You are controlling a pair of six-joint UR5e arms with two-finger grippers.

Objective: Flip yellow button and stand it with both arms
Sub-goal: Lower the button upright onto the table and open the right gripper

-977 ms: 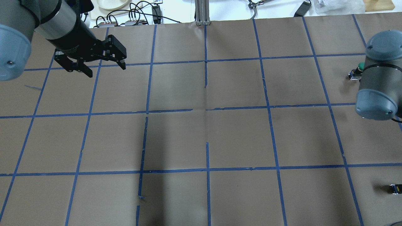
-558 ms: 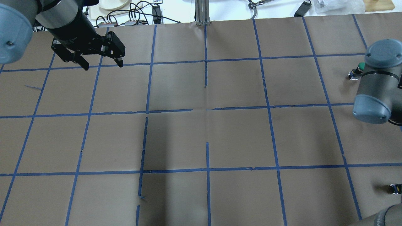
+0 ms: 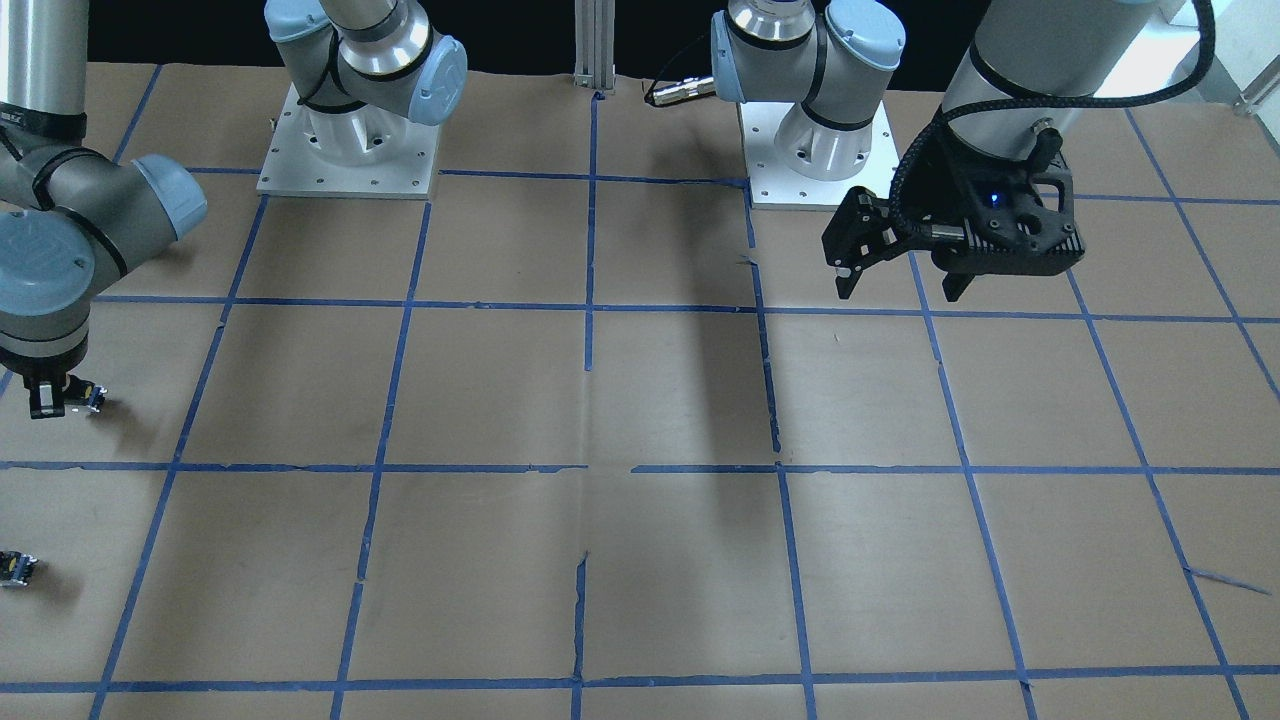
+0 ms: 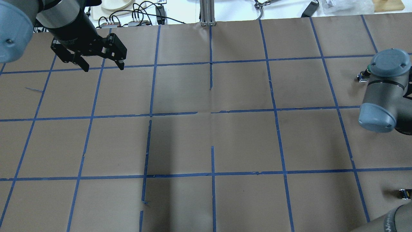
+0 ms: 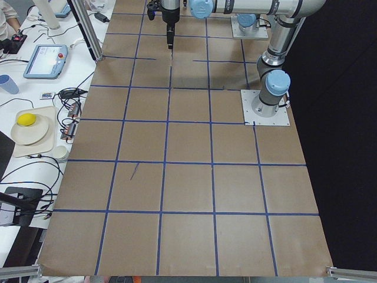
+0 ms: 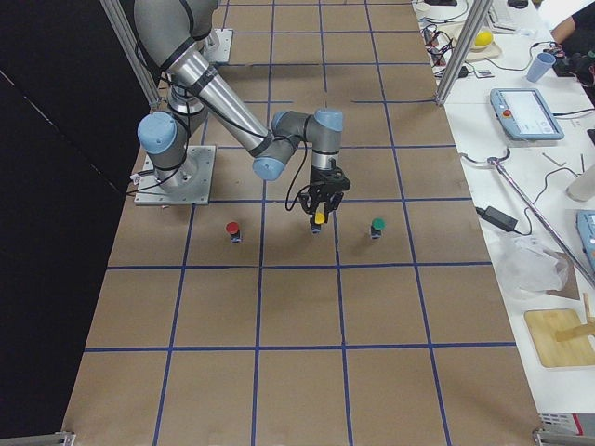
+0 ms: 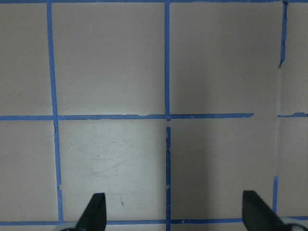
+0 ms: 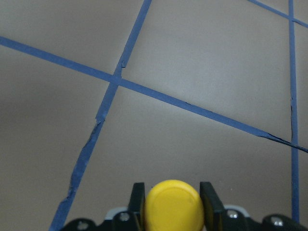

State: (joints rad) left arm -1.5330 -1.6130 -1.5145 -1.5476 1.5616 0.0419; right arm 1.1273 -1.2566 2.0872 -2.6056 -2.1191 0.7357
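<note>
The yellow button (image 8: 172,206) sits between my right gripper's two fingers, with its round cap facing the wrist camera. The right gripper (image 6: 319,212) is shut on it, low over the brown paper. I cannot tell whether the button touches the table. In the front-facing view this gripper (image 3: 45,402) is at the left edge, and the button's grey body (image 3: 92,399) shows beside it. The overhead view hides both behind the right arm's elbow (image 4: 383,93). My left gripper (image 4: 104,68) is open and empty, high over the far left squares. It also shows in the front-facing view (image 3: 898,293) and in its own wrist view (image 7: 173,214).
A green-capped button (image 6: 376,226) stands beyond the yellow one, partly behind the right elbow in the overhead view (image 4: 363,77). A red-capped button (image 6: 232,229) stands nearer the robot's base. Cables and a plate (image 4: 112,4) lie past the far edge, beside an aluminium post (image 4: 207,13).
The left gripper moved slightly toward the far left corner, still open. The right arm's elbow shifted inward and toward the robot, and now covers the green button's cap in the overhead view.
</note>
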